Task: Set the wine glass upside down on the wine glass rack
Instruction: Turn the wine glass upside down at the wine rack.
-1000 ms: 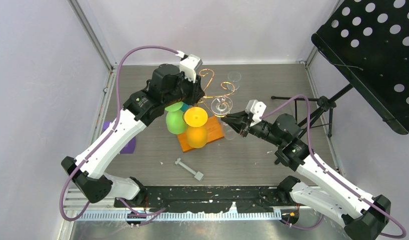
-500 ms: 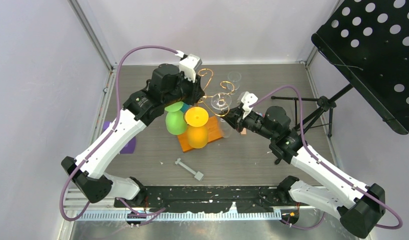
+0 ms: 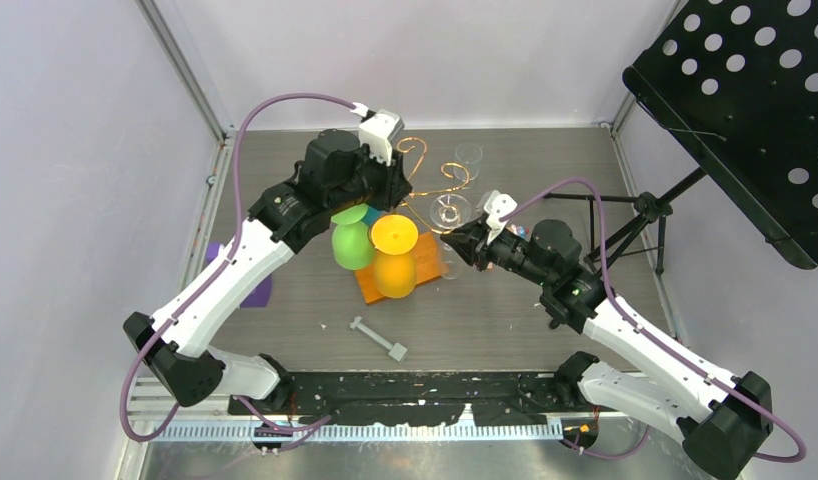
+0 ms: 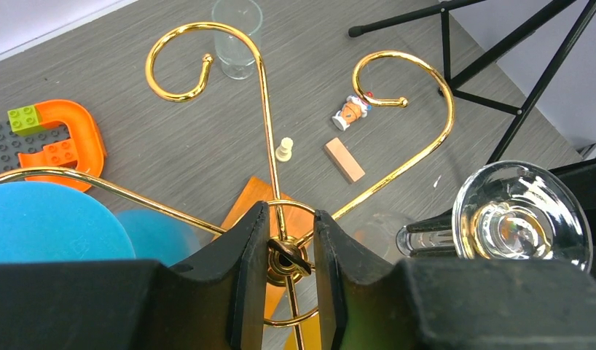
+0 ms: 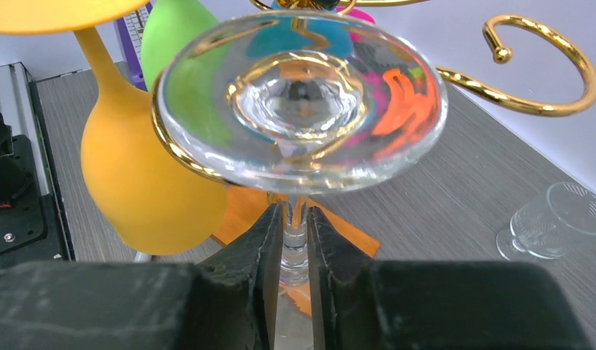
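The wine glass (image 5: 299,102) hung upside down, its clear foot uppermost and directly above the fingertips of the right gripper (image 5: 295,219). Its stem ran down between the two fingers. A gold scroll (image 5: 167,142) of the wine glass rack (image 4: 285,257) curved under the foot's edge, so the glass looked seated, or very nearly so.

The right fingers flanked the stem so closely that I could not tell whether they pinched it or had just slackened. The left gripper (image 4: 288,219) was closed on the hub at the top of the rack's twisted stem, steadying the stand.

An orange wine glass (image 5: 146,175) hung just beside the right gripper on its left, with a green wine glass (image 5: 178,36) beyond it. A small clear glass (image 5: 554,219) stood on the table well off to its right.

The step in hand looked like the release. Done well, the right fingers would part only enough to free the stem. They would then back straight out along their own line, without lifting or twisting, so the foot was not nudged off the scroll. The orange bowl left little room on that side, so any sideways drift risked a knock. The left grip ought to hold the rack firm until the right arm was clear.
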Tool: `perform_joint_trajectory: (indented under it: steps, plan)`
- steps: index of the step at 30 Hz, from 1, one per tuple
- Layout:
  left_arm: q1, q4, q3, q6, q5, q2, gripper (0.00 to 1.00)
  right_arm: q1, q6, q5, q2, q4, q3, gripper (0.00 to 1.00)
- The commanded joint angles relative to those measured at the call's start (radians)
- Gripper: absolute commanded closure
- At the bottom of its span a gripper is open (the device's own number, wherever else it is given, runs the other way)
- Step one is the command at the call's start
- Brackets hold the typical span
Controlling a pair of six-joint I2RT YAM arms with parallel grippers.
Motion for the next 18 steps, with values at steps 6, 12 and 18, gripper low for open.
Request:
perform_joint_trajectory:
  steps: [6, 12, 18]
  plan:
    - [0.000, 0.062, 0.000, -0.017, 0.008, -0.051, 0.69, -0.002, -0.021, -0.019, 0.003, 0.043, 0.043, 0.53]
    - [0.000, 0.085, -0.008, -0.020, -0.003, -0.082, 0.67, -0.002, -0.023, -0.038, -0.015, 0.033, 0.046, 0.37]
    - [0.000, 0.085, 0.032, -0.011, -0.006, -0.106, 0.58, -0.002, -0.036, -0.013, -0.094, 0.009, 0.046, 0.27]
